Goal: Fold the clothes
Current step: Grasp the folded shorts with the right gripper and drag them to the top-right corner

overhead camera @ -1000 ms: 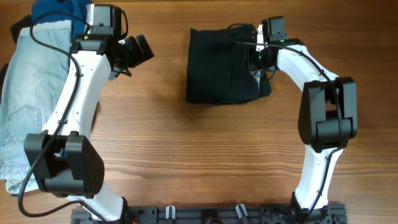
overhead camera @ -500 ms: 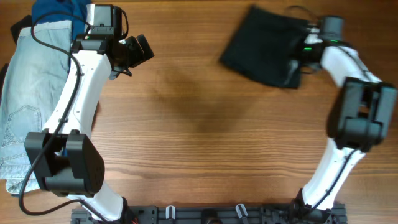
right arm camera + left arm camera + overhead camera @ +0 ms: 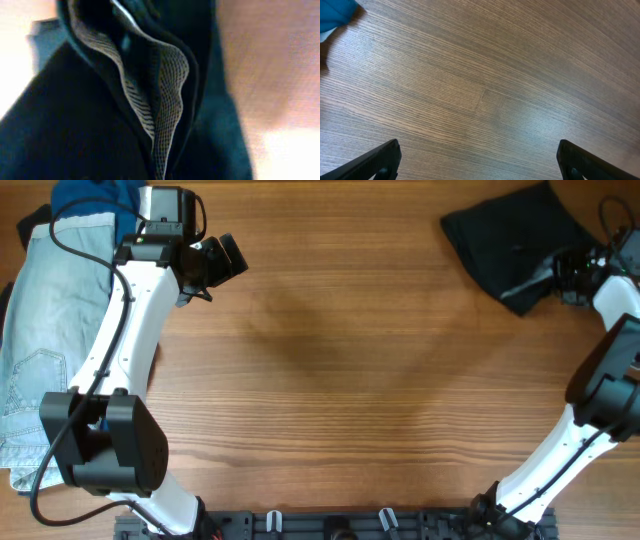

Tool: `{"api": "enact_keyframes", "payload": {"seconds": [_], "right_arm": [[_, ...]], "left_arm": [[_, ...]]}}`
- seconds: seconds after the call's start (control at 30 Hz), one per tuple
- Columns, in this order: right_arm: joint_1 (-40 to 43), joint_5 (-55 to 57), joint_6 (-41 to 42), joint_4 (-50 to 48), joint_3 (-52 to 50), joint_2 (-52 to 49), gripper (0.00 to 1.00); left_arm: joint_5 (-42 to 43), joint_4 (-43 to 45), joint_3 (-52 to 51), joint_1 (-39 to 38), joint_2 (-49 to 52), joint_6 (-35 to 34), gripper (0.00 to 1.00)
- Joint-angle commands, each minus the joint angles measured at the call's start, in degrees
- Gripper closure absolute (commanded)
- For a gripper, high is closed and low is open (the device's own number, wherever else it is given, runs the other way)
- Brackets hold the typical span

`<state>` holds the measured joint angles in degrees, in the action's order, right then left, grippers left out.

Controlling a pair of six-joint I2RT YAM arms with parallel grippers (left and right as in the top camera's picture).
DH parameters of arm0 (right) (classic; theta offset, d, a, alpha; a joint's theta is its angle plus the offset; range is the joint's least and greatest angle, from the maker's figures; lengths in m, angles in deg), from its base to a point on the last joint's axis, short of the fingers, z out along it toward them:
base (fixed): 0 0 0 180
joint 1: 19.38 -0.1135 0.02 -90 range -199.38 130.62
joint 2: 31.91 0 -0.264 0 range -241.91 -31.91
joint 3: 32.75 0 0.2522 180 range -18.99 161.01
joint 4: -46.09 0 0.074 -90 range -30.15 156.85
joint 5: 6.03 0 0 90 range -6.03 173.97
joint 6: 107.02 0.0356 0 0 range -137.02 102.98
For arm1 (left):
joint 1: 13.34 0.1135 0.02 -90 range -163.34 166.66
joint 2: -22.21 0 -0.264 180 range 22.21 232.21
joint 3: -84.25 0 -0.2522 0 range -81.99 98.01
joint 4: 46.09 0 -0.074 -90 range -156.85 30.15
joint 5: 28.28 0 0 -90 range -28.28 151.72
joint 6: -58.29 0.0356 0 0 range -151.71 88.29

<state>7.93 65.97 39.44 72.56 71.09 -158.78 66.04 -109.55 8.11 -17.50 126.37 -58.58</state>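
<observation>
So the black garment (image 3: 505, 235) is way over at the far right corner of the tabletop (image 3: 350, 380), folded into a rough lopsided block. Its near-right edge is bunched up into the right fingers (image 3: 562, 272), so they look clamped on the cloth. The right wrist view is a blurry close-up of that garment and doesn't show the fingers at all. It's just black fabric with a fold of pale grey mesh lining (image 3: 167, 105) running down the middle, and a bit of wood off to the right.

The right arm (image 3: 610, 370) comes up from the near right edge, bends outward, then reaches back in toward the garment from its right side.

Over on the left there's a pile. Light-blue jeans (image 3: 40, 330) lie stretched along the left edge, with a blue piece (image 3: 90, 195) at their far end. A corner of that blue also peeks into the left wrist view.

The left arm (image 3: 130, 330) rises from the near left and runs right beside the jeans. Its left fingers (image 3: 375, 160) hang over bare wood just right of the pile, spread wide apart with nothing between them.
</observation>
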Motion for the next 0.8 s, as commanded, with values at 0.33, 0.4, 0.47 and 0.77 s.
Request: {"api": "enact_keyframes", "payload": {"seconds": [0.33, 0.4, 0.47, 0.77], "right_arm": [[3.63, 12.72, 3.54, -2.29, 0.02, 3.61, 0.96], [4.90, 14.62, 3.54, 0.35, 0.02, 4.22, 0.96], [5.33, 14.58, 1.90, 0.94, 0.02, 4.20, 0.96], [-2.08, 16.33, -4.22, -3.17, 0.02, 4.07, 0.96]], "left_arm": [[-0.55, 1.14, 0.11, -0.87, 0.87, 0.87, 0.00], [-0.55, 1.75, 0.11, -1.29, 0.87, 0.70, 0.00], [-0.57, 2.54, 0.11, -1.92, 0.87, 0.70, 0.00], [-0.57, 3.39, 0.11, -2.49, 0.87, 0.72, 0.00]]}}
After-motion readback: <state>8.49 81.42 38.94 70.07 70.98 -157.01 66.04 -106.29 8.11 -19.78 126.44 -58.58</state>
